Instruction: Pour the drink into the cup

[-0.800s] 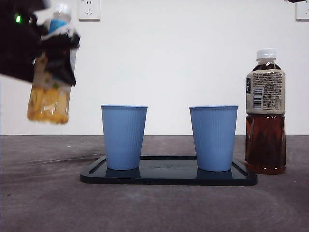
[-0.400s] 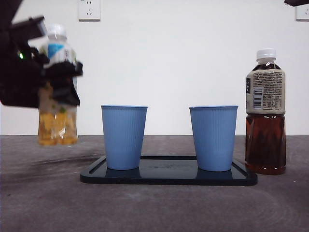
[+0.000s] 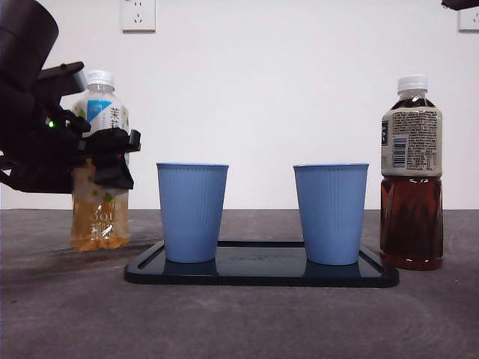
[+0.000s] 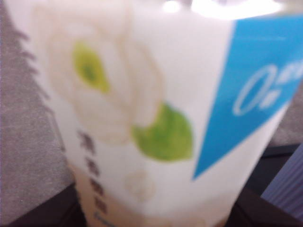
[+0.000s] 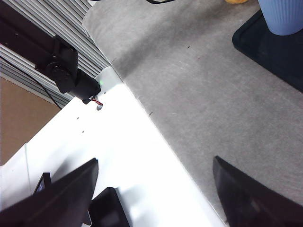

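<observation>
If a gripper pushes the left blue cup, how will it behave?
The left cup looks thin-walled and probably empty, so likely light and easy to slide or tip. It narrows toward its base on the tray, so a high push may topple it.

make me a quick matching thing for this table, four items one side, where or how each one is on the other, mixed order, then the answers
Things
1. yellow tea bottle
2. brown tea bottle
3. blue cups
4. right gripper

Places or states
A. standing on the black tray
B. open, holding nothing
C. upright in the left gripper
D. capped, alone on the table beside the tray

Pairs: 1-C, 2-D, 3-A, 4-B
</observation>
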You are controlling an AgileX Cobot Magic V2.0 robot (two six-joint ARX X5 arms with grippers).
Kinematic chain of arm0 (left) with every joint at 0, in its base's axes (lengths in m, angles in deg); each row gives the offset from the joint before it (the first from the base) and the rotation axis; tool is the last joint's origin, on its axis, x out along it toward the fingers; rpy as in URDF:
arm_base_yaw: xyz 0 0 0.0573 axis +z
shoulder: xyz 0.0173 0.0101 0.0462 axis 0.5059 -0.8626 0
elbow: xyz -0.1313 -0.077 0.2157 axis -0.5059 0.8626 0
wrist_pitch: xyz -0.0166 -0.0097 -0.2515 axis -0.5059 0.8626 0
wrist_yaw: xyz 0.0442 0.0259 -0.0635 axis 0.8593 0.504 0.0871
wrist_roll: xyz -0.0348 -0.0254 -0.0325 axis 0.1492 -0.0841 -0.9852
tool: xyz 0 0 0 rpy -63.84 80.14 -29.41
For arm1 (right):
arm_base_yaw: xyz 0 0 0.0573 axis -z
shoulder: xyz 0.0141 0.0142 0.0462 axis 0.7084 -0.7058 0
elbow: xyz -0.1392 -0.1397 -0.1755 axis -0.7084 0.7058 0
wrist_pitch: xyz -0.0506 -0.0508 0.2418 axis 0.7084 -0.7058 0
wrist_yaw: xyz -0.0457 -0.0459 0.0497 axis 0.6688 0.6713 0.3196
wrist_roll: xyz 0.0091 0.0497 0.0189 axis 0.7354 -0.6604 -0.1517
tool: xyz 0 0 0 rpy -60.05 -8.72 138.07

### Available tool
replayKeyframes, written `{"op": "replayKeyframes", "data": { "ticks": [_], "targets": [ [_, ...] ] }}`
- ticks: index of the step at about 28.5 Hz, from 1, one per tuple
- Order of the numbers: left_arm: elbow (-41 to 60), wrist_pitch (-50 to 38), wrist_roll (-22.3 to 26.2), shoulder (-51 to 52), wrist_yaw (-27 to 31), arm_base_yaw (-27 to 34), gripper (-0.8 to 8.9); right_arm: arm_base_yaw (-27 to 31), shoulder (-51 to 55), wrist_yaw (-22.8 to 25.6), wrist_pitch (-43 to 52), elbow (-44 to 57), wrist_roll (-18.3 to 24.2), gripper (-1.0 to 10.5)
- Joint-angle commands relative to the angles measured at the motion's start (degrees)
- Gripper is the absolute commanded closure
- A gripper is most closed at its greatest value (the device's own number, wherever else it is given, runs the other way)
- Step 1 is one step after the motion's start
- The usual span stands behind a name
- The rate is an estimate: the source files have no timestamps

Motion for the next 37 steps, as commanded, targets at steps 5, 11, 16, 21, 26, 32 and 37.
{"op": "replayKeyframes", "data": {
  "ticks": [5,11,16,21,26,32,37],
  "targets": [
    [-0.8,-4.2,1.4,-3.4,-0.3,-0.2,6.1,-0.4,-0.2,0.0,0.4,-1.0,-1.0,5.7],
    [-0.8,-4.6,1.6,-4.4,-0.3,-0.2,6.09,-0.4,-0.2,0.0,0.3,-1.0,-1.7,5.7],
    [-0.8,-3.8,1.5,-4.4,-0.3,-0.3,5.65,-0.4,-0.2,0.0,0.4,-1.0,-1.6,5.7],
    [-0.8,-1.3,1.5,-4.2,-0.3,-0.6,4.29,-0.4,-0.2,0.0,0.5,-1.0,-1.4,5.7],
    [-0.8,1.2,1.6,-3.3,-0.3,-0.9,4.28,-0.4,-0.2,0.0,1.2,-1.0,-1.3,5.7],
    [-0.8,3.8,1.5,-1.6,-0.3,-0.9,3.44,-0.4,-0.2,0.0,1.2,-1.0,-0.9,5.7],
    [-0.8,9.3,1.5,1.4,-0.3,-0.9,3.44,-0.4,-0.2,0.5,1.3,-1.0,0.0,5.7]
  ]
}}
